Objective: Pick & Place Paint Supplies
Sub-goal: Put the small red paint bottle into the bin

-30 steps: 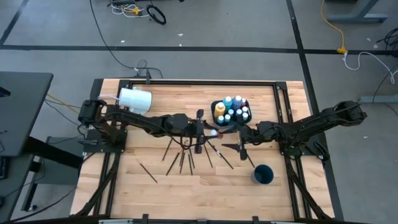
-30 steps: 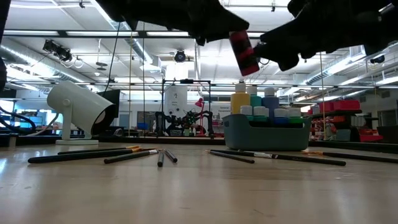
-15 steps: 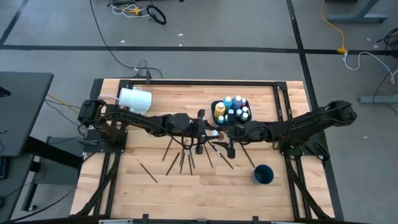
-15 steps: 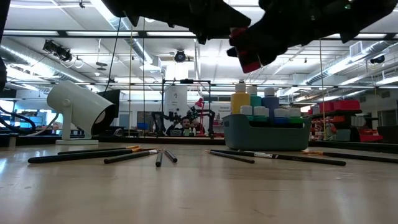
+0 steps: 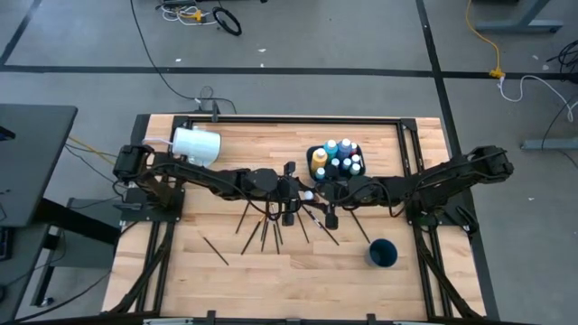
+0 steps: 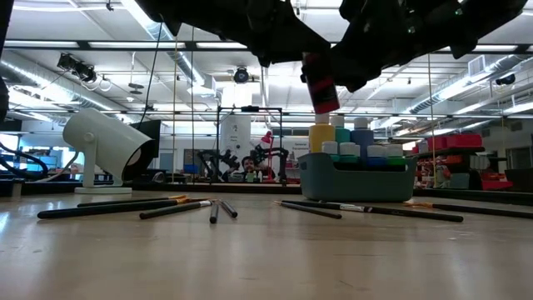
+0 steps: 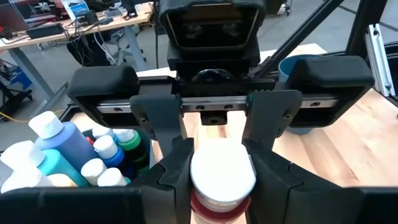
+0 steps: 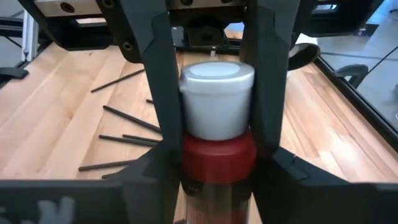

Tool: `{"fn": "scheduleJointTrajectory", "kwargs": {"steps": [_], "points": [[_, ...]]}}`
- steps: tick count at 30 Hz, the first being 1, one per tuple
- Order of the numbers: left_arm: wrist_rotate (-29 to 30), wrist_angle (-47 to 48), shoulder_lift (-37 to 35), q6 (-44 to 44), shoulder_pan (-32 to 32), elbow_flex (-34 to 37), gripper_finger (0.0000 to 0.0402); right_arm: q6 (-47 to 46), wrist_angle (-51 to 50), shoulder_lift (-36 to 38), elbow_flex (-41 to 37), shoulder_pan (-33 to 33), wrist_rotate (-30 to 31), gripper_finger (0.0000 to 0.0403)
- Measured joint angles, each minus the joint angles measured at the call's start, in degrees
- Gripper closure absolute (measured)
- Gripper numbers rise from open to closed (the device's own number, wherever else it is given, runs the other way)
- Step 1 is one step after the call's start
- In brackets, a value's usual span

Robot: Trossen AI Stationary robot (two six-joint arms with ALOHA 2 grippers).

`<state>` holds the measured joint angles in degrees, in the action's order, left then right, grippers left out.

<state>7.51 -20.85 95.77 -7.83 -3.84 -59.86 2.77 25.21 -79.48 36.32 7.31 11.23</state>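
Bin (image 5: 312, 155) with bottles (image 5: 341, 161) right of centre; brushes (image 5: 264, 227) before it, leftward; cup (image 5: 195, 143) lower right.

Two matte black jointed arms (image 5: 226, 181) with blocky, silver-railed claws (image 7: 214, 106).

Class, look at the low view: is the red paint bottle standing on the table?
No: the red paint bottle hangs in the air between the two grippers, well above the table.

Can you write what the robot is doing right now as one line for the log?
step: handover in the air | item: red paint bottle | left gripper: holds it | right gripper: around it | under them: brushes
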Motion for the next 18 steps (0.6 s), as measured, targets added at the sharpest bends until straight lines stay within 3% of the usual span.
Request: {"fn": "scheduleJointTrajectory", "kwargs": {"steps": [4, 10, 18], "points": [[-0.3, 0.1, 0.0, -0.1, 0.0, 0.0, 0.0273, 0.0, 0.1, 0.0, 0.0, -0.2, 0.0, 0.0264], [0.0, -1.3, 0.0, -2.4, 0.1, 0.0, 0.0246, -0.7, 0.2, 0.0, 0.0, -0.2, -0.2, 0.0251], [12.0, -1.5, -4.4, -5.9, -1.8, 0.0, 0.0196, -2.6, 2.8, 0.0, 0.0, -0.2, 3.4, 0.0253]]}}
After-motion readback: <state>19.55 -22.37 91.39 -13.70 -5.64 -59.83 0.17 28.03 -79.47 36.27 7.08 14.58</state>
